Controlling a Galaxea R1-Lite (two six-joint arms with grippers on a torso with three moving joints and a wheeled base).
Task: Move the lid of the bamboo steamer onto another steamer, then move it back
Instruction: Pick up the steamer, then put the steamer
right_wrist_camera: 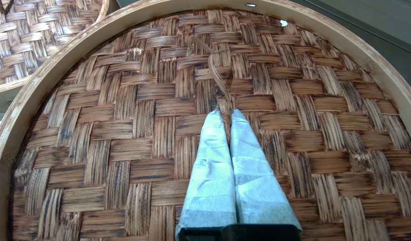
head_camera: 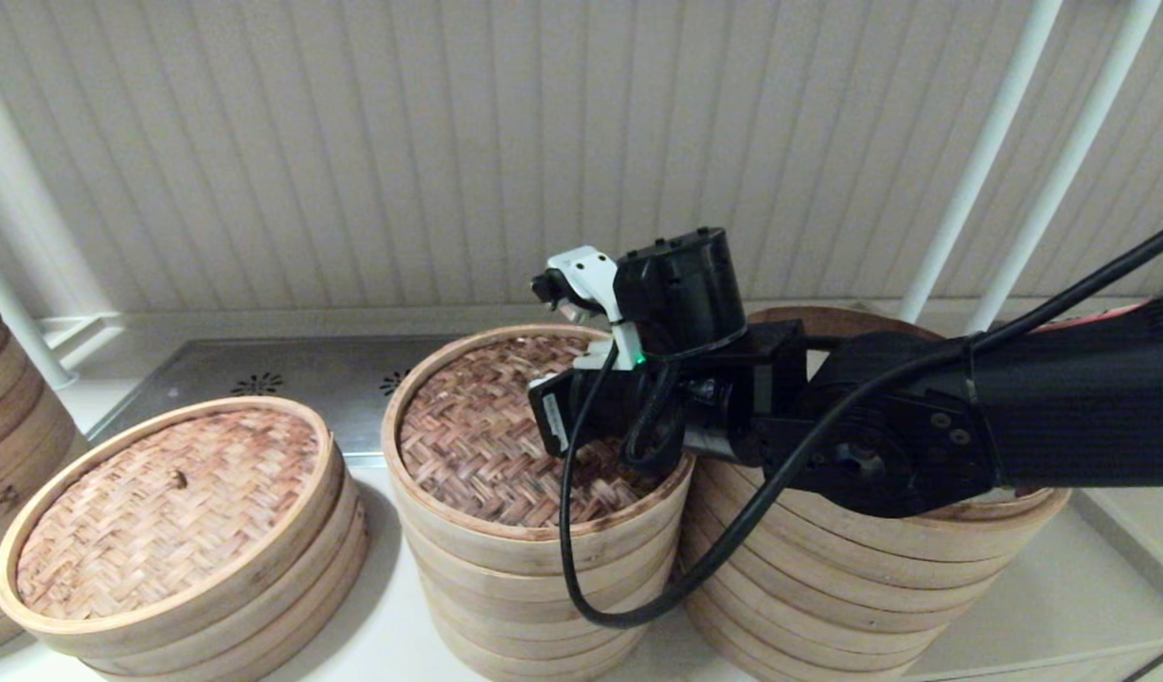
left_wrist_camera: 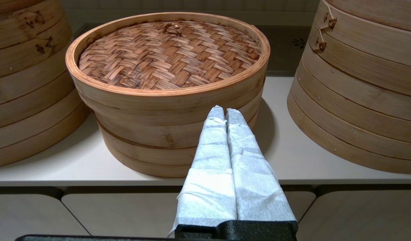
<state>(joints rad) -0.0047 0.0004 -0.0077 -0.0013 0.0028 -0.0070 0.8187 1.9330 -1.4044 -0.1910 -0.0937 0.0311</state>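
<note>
Overhead, the right arm is reaching across from the right, its wrist hanging over the bamboo steamer lid (head_camera: pixel 487 445), which is sitting on the middle stack. Behind the arm, another steamer (head_camera: pixel 856 568), the widest stack, is standing just beside that middle stack, mostly hidden. To the left, a paler lid with a small knob (head_camera: pixel 165 507) is resting on a low stack. The fingertips themselves are hidden behind the wrist in this view.

From the left wrist, the left gripper (left_wrist_camera: pixel 225 112) is hanging in front of the low stack (left_wrist_camera: pixel 165 100), apart from it, its wrapped fingers pressed together on nothing.

From the right wrist, the right gripper (right_wrist_camera: pixel 226 112) is resting its tips on the dark weave near the middle, fingers closed narrowly around a thin bamboo loop (right_wrist_camera: pixel 219 75) rising from the lid.
</note>
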